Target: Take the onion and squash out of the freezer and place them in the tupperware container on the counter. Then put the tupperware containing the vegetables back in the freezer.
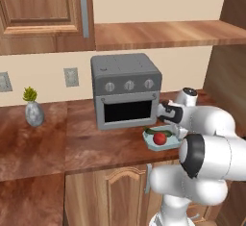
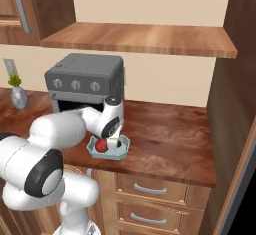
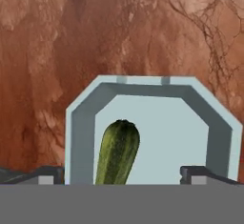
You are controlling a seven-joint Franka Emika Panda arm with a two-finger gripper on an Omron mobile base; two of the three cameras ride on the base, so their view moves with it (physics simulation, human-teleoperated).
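Squash (image 3: 117,151) lies inside the tupperware container (image 3: 81,123) beside the onion (image 1: 160,138), near the counter's (image 1: 96,145) front edge, before the toaster oven (image 1: 126,89). Just above, the gripper (image 3: 121,174) hangs with jaws spread wide, holding nothing.

You have a grey toaster oven (image 1: 126,90) with three knobs against the wall, a small plant in a speckled vase (image 1: 34,112) to its left, and an outlet (image 1: 71,77) between them, under a wooden shelf (image 1: 163,33).
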